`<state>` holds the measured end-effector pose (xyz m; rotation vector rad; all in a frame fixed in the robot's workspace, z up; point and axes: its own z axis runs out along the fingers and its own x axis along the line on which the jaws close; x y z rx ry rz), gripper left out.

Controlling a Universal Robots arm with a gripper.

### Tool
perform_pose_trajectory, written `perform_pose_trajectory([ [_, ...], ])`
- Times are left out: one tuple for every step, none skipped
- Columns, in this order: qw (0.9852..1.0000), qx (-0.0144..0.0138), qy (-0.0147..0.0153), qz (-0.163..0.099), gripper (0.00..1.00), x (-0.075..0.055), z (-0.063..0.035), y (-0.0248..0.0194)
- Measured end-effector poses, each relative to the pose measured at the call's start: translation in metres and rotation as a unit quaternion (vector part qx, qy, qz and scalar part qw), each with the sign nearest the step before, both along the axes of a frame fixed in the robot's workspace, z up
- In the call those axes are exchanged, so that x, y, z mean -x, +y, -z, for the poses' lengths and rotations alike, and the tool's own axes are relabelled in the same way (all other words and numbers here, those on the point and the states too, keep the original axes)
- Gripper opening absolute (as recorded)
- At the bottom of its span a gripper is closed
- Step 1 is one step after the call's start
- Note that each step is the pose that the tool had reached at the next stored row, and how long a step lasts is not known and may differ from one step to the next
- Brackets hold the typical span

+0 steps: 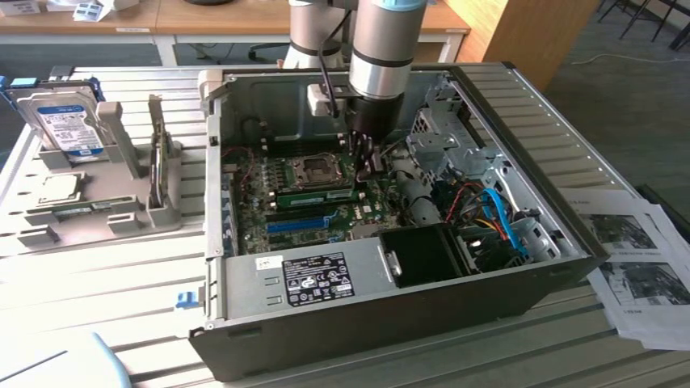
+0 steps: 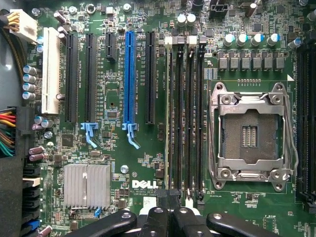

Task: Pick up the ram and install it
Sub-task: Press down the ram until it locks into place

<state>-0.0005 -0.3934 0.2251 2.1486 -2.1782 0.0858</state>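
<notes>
My arm reaches straight down into the open computer case (image 1: pixel 561 242) on the bench (image 1: pixel 108 283). My end effector (image 2: pixel 171 213) is closed, empty, poised above the motherboard (image 2: pixel 123 163) by the memory slots. The ram (image 1: pixel 317 196) sits seated in a slot beside the processor socket (image 2: pixel 252 131).

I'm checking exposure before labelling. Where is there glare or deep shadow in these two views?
Exterior view: the white slatted table is washed out by strong light, while the inside of the computer case falls into shadow near the black fan. Wrist view: the motherboard is evenly lit, with mild shine on the CPU socket.
</notes>
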Motion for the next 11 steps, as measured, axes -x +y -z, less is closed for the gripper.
perform_pose_trajectory([
  [1.0, -0.0001, -0.0001, 0.0, 0.09, 0.0, 0.0001, 0.0002],
  [1.0, -0.0001, 0.0, 0.0, 0.09, 0.0, 0.0001, 0.0005],
  [1.0, 0.0, 0.0, 0.0, 0.09, 0.0, 0.0001, 0.0007],
  [1.0, -0.0001, 0.0, 0.0, 0.09, 0.0, 0.0001, 0.001],
  [1.0, -0.0001, -0.0001, 0.0, 0.09, 0.0, 0.0001, 0.0012],
  [1.0, 0.0, -0.0001, 0.0, 0.09, 0.0, 0.0001, 0.0013],
  [1.0, -0.0001, -0.0001, 0.0, 0.09, 0.0, 0.0001, 0.0015],
  [1.0, -0.0001, -0.0001, 0.0, 0.09, 0.0, 0.0002, 0.0017],
  [1.0, -0.0001, -0.0001, 0.0, 0.09, 0.0, 0.0002, 0.0018],
  [1.0, -0.0001, -0.0001, 0.0, 0.09, 0.0, 0.0002, 0.0018],
  [1.0, -0.0001, -0.0001, 0.0, 0.09, 0.0, 0.0002, 0.0019],
])
